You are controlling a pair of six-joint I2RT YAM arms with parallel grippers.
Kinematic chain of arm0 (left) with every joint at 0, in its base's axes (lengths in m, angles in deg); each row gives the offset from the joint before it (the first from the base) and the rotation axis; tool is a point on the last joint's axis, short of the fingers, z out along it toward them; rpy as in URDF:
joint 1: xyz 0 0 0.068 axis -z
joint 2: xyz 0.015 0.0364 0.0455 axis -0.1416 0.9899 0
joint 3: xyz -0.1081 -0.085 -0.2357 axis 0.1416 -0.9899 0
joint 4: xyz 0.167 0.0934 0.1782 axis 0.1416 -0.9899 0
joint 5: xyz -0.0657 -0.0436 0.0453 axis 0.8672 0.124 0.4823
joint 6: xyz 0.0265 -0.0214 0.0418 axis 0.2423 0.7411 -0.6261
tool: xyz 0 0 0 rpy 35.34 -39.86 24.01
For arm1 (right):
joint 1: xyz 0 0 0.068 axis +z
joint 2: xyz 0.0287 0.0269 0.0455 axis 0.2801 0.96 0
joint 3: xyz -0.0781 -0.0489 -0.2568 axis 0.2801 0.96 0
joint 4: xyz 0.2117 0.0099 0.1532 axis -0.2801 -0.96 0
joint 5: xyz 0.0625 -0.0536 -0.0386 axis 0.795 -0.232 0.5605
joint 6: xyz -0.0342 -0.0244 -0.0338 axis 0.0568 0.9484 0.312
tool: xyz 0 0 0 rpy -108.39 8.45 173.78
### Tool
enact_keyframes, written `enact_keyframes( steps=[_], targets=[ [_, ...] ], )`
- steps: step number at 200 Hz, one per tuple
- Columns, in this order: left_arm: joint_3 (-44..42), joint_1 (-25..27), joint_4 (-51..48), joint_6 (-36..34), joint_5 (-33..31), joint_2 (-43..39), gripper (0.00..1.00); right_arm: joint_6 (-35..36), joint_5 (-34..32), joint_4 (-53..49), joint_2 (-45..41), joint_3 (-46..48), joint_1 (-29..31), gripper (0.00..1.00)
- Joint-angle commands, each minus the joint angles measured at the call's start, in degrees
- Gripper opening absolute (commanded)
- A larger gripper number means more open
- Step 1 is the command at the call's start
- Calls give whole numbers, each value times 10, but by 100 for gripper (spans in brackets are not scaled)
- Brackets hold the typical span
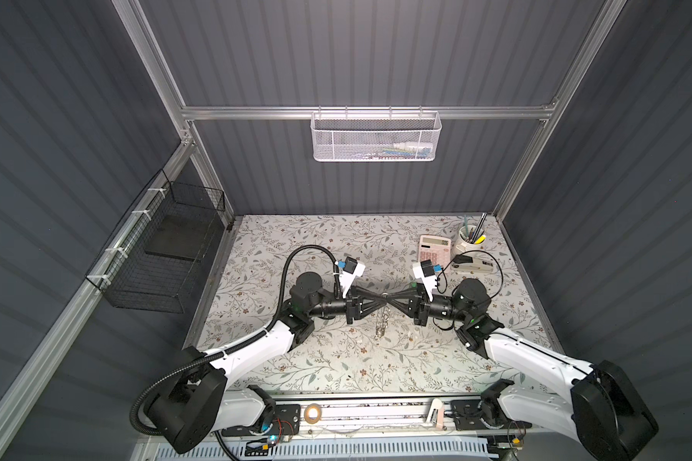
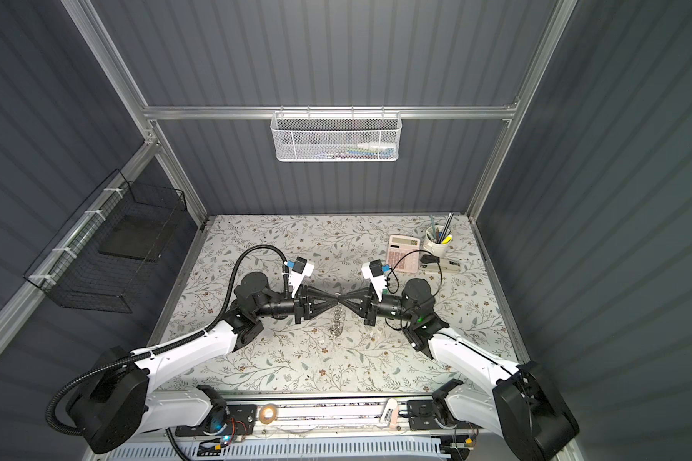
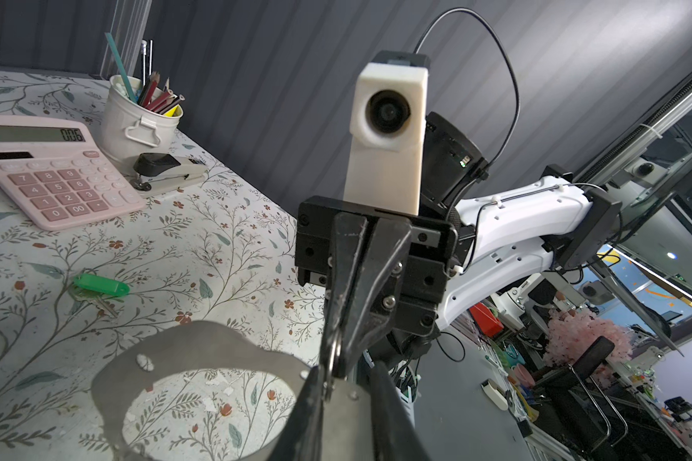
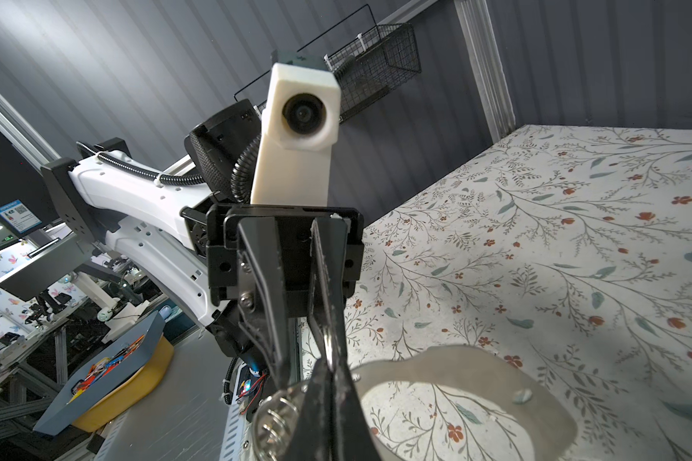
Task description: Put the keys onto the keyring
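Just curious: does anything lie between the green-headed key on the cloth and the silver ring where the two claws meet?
Nothing loose does: only bare floral cloth separates the green-headed metal key from the small silver metal keyring, which the right gripper pinches above the table.

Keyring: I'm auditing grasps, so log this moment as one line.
right gripper: shut on keyring | left gripper: at keyring, grip unclear | green key: on table, unthreaded
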Motion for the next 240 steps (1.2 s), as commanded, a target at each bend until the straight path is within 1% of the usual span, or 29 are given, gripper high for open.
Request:
enact_keyframes(
  steps=[1, 38, 43, 78, 97, 114, 128, 152, 168, 171, 187, 223, 240],
  targets=[
    [2, 5, 25, 3, 9, 3, 15, -5, 4, 24, 4, 0, 1, 0],
    [4, 4, 22, 5, 11, 7, 3, -7, 5, 26, 6, 0, 1, 0],
    [5, 4, 21, 5, 11, 7, 0, -7, 5, 26, 6, 0, 1, 0],
    [12, 5, 3, 3, 9, 8, 0, -6, 4, 26, 7, 0, 1, 0],
    [24, 5, -37, -12, 3, 1, 0, -6, 3, 25, 6, 0, 1, 0],
    [43, 5, -113, -50, -6, -14, 0, -4, 0, 22, 4, 0, 0, 0],
    [64, 5, -192, -97, -13, -32, 0, -3, -2, 17, 1, 0, -2, 13],
    [113, 5, -341, -182, -21, -54, 0, -9, -6, 16, -9, 3, -12, 27],
    [164, 5, -446, -240, -24, -55, 0, -12, -11, 17, -11, 9, -19, 34],
    [174, 5, -468, -250, -24, -55, 0, -12, -12, 17, -27, 10, -20, 36],
    [227, 5, -561, -306, -24, -47, 0, -14, -15, 17, -40, 14, -25, 42],
    [352, 5, -749, -420, -49, -5, 0, -10, -13, 9, -48, 16, -28, 51],
    [408, 5, -829, -464, -61, 22, 0, -11, -1, 7, -44, 11, -27, 53]
  ],
)
